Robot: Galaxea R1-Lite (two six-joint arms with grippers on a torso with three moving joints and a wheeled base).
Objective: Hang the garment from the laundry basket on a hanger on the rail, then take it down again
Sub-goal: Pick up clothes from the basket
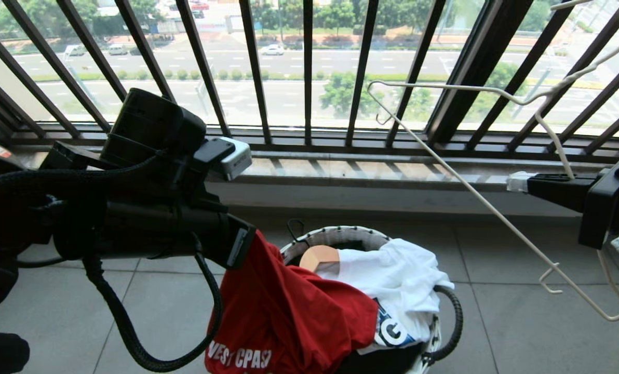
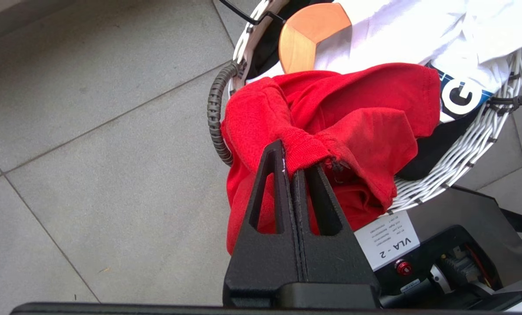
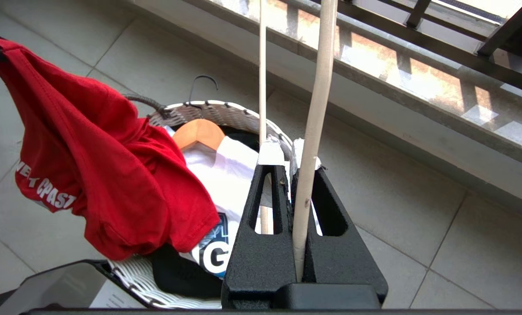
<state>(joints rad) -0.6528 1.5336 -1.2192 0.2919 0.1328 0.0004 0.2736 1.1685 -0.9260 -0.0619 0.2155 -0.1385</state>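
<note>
Here the left gripper [image 2: 294, 168] was closed tight on a bunched fold of the red T-shirt [image 2: 353, 118], its two black fingers [image 2: 269, 192] pressed flat together with the cloth pinched at their tips. In the head view that gripper [image 1: 244, 249] stood to the left of and above the laundry basket [image 1: 340, 236], and the T-shirt [image 1: 288, 317] hung down from it, draped over the near left rim of the basket, with part of the white chest print readable at the lower hem. The basket [image 2: 471, 162] stood on the grey tiled floor [image 2: 90, 153] and also contained a white garment [image 2: 418, 35] with a dark printed panel, a black garment [image 3: 173, 275] beneath it, and the rounded end of a wooden hanger [image 2: 309, 35]. The right gripper [image 3: 294, 168] was closed on the cream wire hanger [image 3: 315, 109], which ran up between its taped fingertips. In the head view the right gripper [image 1: 520, 182] was at the right edge, level with the window sill [image 1: 340, 169], and held the hanger [image 1: 470, 192] tilted in the air, one long wire slanting down toward the floor and the hook rising toward the upper right corner. The hanger was well apart from the T-shirt. Behind both arms ran the black railing of vertical bars [image 1: 307, 67].
</note>
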